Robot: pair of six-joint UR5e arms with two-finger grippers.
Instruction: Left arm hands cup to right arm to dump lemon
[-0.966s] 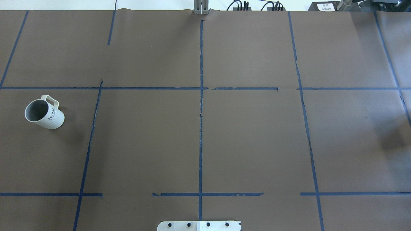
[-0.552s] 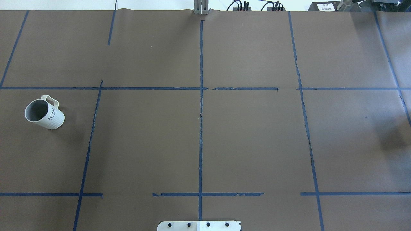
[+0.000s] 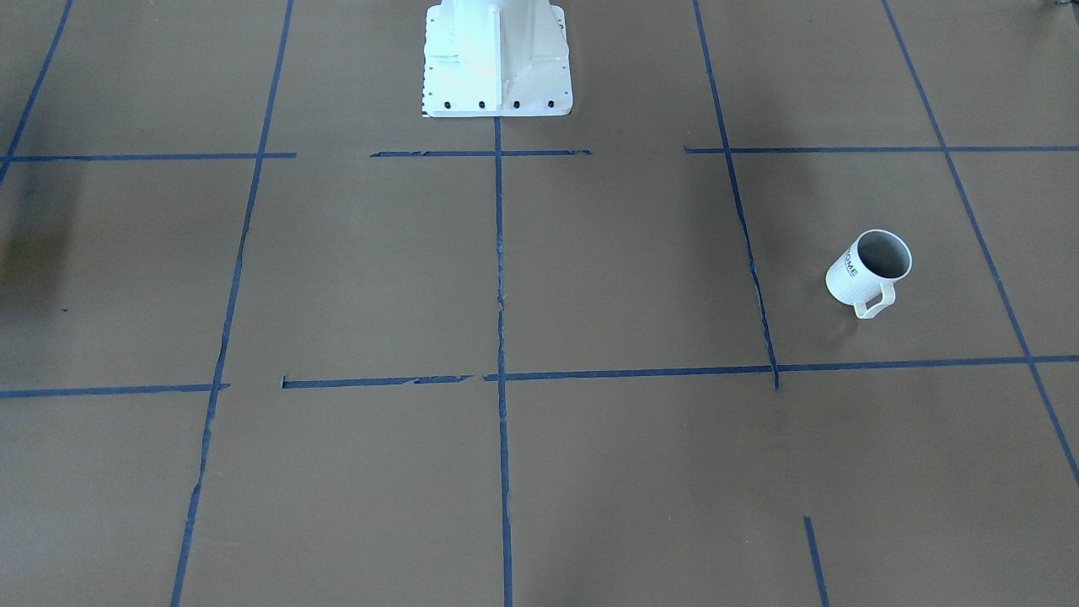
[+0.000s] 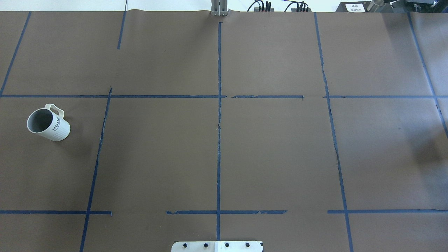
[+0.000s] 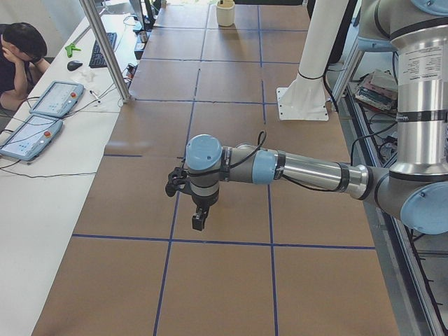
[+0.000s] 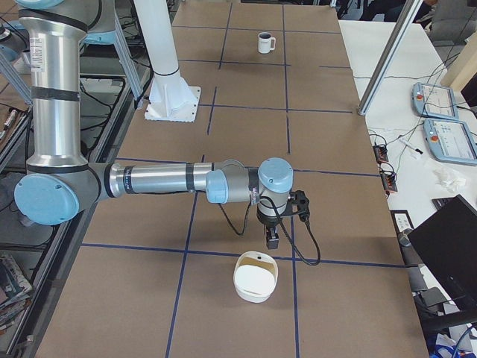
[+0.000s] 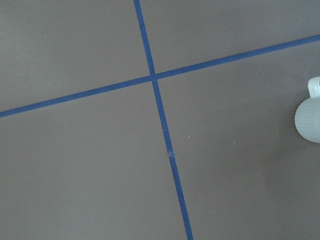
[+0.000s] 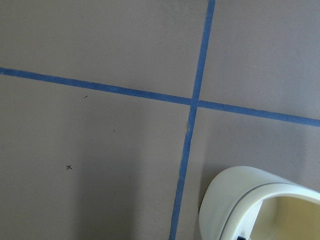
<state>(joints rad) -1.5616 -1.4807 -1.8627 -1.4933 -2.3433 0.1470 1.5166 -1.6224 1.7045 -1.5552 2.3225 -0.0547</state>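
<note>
Here, two grippers are counted, one per arm. The left gripper (image 5: 199,220) is seen only from the table's end, hung fingers-down above the brown table (image 4: 273,147). Whether it is spread or closed cannot be told. The same must be said of the right gripper (image 6: 273,240), which is pointed down close above a single cream bowl (image 6: 256,277). Behind each gripper a pale-blue joint cap is followed by a silver tube, as shown by the left arm (image 5: 308,171) and the right arm (image 6: 156,179). The small labels on the upper tubes cannot be read.

One cup (image 4: 49,125) is found, set on the table at the robot's left end, inside a square marked by blue tape lines (image 4: 219,140). It is stood upright, long axis vertical and mouth upward, with grey seen inside. Its handle is turned away from the robot, and "HOME" is printed on the side facing the table's middle.
</note>
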